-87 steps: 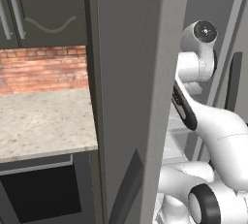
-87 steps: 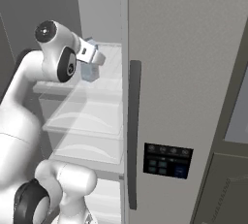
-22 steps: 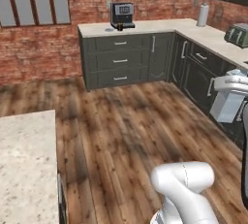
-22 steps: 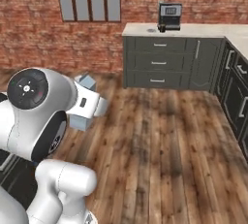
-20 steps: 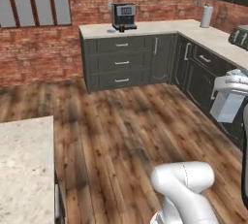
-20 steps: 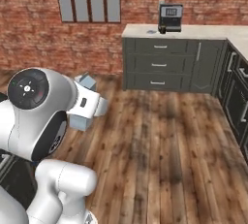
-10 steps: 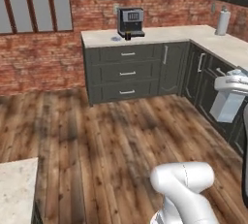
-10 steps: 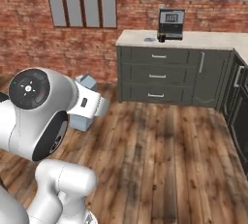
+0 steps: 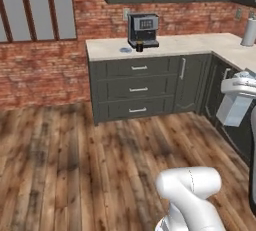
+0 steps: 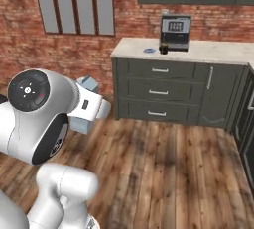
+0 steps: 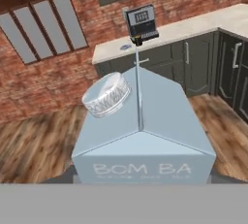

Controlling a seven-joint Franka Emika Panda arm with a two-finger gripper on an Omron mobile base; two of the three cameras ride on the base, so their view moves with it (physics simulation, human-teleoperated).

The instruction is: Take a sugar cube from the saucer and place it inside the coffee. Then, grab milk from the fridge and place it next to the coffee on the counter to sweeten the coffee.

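Observation:
My gripper (image 9: 240, 89) is shut on the milk (image 9: 232, 110), a pale blue carton carried at the right of the left base view. From the right base the milk (image 10: 82, 124) shows beside the white hand (image 10: 92, 105). The hand view has the milk (image 11: 145, 131) close up, with its round cap (image 11: 106, 94), and the carton hides my fingers. Far ahead on the counter (image 9: 200, 44) stands the black coffee (image 9: 139, 47), with the saucer (image 9: 125, 50) just left of it. Both also show as the coffee (image 10: 163, 49) and saucer (image 10: 149, 50). The sugar cube is too small to see. The fridge is out of view.
A black-and-silver coffee machine (image 9: 143, 29) stands right behind the cup. Dark drawers (image 9: 135, 87) sit under the counter, which turns a corner at the right, where a paper towel roll (image 9: 248, 32) stands. Wooden floor (image 9: 75, 165) lies between me and the counter.
The whole picture has shifted as the base moves: the counter with the coffee machine has slid toward the middle and grown larger. The milk stays in my gripper as before.

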